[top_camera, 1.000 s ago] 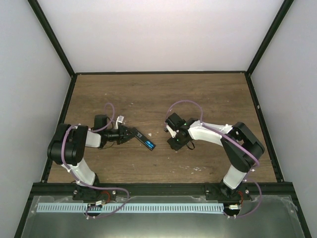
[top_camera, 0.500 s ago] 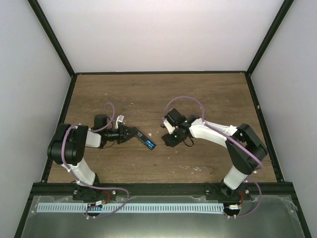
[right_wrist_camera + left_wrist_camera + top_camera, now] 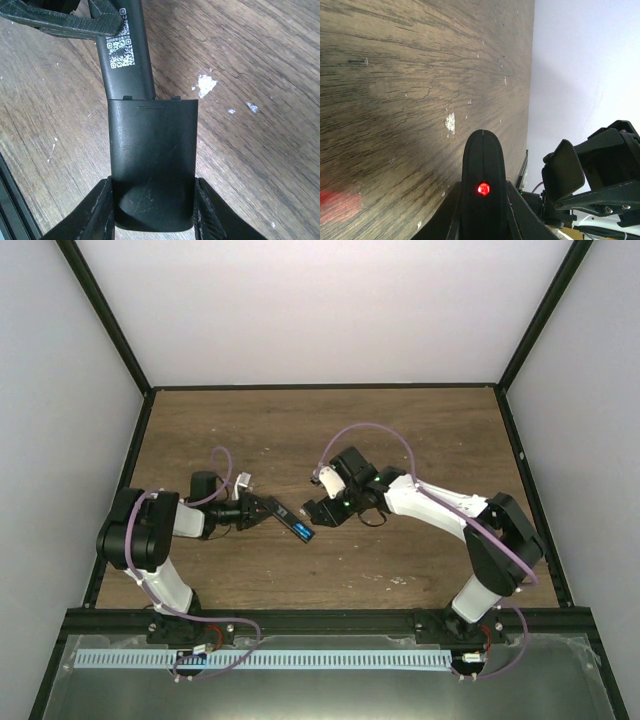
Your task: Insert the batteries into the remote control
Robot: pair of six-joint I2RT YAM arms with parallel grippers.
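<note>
At centre, left gripper [image 3: 266, 510] clamps slim black remote control [image 3: 297, 527]; right gripper [image 3: 320, 510] pinches black cover [image 3: 152, 160].

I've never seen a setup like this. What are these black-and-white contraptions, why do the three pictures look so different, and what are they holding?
These are two robot arms bolted at the near edge of a wooden table, each ending in a two-finger gripper. The wide picture comes from a fixed camera above. The two close-ups come from small cameras on the arms' wrists, so each looks along its own fingers. The left gripper is clamped on the remote control, a slim black bar. The blue showing at its end is probably the batteries. The right gripper pinches a flat black cover, apparently the battery lid, held right at the remote's end.
</note>
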